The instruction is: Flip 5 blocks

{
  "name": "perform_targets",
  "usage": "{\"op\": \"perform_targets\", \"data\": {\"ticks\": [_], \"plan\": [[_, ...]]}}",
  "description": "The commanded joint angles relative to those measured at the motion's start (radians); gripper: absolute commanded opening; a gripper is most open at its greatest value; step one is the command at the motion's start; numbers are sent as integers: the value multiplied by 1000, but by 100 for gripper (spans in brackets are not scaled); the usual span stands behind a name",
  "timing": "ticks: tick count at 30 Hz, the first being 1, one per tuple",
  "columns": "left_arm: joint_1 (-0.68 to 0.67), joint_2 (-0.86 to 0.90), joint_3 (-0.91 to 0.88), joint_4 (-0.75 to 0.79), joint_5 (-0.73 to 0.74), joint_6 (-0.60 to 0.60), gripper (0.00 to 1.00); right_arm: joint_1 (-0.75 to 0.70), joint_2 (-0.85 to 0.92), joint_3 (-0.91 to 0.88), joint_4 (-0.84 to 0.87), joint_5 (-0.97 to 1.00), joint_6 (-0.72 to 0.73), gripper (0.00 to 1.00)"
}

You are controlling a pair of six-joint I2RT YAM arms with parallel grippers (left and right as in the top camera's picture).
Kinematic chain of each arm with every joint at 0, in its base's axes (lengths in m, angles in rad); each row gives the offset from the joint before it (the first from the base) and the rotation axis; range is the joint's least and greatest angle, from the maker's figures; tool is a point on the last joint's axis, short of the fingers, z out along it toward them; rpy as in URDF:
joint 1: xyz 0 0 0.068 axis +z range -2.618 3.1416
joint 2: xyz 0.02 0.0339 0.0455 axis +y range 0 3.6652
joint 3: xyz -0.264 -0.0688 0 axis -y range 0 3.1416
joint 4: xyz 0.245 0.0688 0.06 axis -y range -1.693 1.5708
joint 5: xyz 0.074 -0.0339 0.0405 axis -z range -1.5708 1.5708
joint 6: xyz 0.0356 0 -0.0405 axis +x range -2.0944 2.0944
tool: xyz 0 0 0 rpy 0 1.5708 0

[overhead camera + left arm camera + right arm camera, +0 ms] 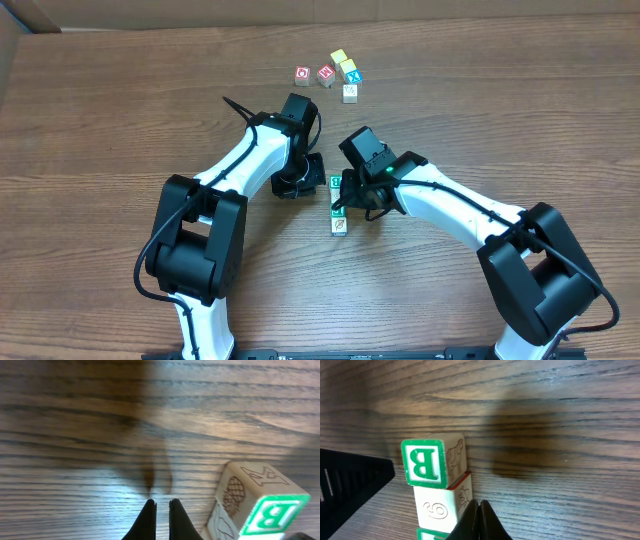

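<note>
Four blocks lie in a short row at the table's middle: a green B block (337, 183) (426, 462) (267, 512), a pale block with a 6 (338, 207) (438, 508), a green-edged block (340, 226) (431, 535) and another pale block. My right gripper (347, 204) (478, 506) is shut and empty, its tips right beside the 6 block. My left gripper (310, 172) (161, 506) is also shut and empty, low over bare wood just left of the B block. Several more blocks sit at the back: two red (302, 75) (326, 73), two yellow (339, 58), one teal (350, 74), one pale (350, 93).
The wooden table (120, 120) stretches bare to the left and right of the arms. A cardboard edge (12, 50) shows at the far left corner. Both arm bases (195, 250) (530, 270) stand near the front edge.
</note>
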Motion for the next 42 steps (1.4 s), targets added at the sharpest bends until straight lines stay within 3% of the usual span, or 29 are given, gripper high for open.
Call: {"op": "perform_targets", "data": {"ticks": [1,42], "plan": [[-7,13,-7,4,50,-14,4,16,0,-11,10,10,-8,4],[-7,13,-7,16,65,-14,4,18,0,-23,37,-28,-9,4]]}}
